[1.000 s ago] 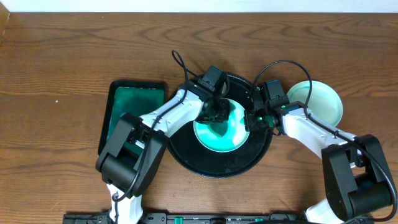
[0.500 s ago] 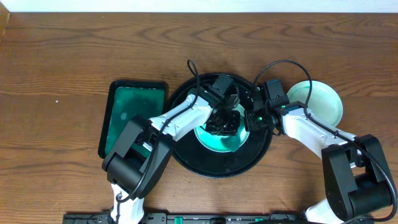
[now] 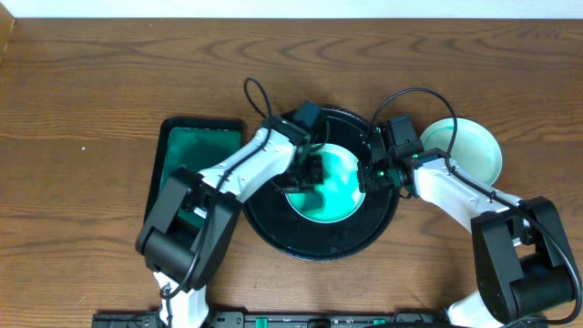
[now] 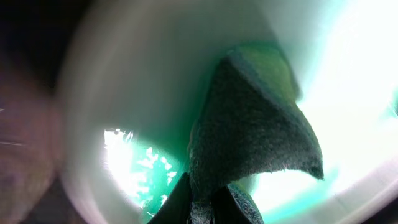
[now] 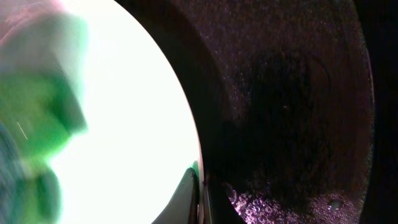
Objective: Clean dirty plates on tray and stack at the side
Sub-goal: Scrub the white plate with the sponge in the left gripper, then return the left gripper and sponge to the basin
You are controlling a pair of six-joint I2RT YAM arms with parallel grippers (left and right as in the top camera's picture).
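The left gripper, seemingly dragging its sponge, now sits at the left side of the plate, off the centre it covered.

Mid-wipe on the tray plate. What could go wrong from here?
1. The right pincer pinches only the rim of the plate. A sideways push from the sponge could slip it free or tip it on the glossy tray.
2. The sponge has green on it, so it may spread any dirt rather than lift it.
3. The left pincer works close to the right one. A wipe toward the right could make them collide.
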